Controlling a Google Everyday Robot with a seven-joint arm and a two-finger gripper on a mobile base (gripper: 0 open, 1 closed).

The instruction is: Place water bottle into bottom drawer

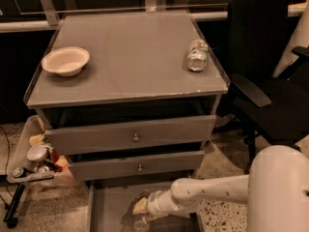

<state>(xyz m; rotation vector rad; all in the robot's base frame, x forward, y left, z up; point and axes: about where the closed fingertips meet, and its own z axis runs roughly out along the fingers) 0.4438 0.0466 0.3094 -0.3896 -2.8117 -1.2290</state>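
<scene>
My gripper point(140, 208) is low over the open bottom drawer point(108, 204), a grey metal tray pulled out below the cabinet. It is shut on the water bottle point(142, 222), a see-through ribbed bottle that hangs from the fingers, down toward the drawer floor at the bottom edge of the view. My white arm point(212, 191) reaches in from the right. The bottle's lower end is cut off by the frame edge.
Two closed grey drawer fronts with small knobs point(136, 138) sit above the open drawer. On the cabinet top lie a pale bowl point(65, 60) and a stubby labelled container point(197, 55) on its side. A black office chair point(263, 81) stands at the right, a cluttered bin point(34, 158) at the left.
</scene>
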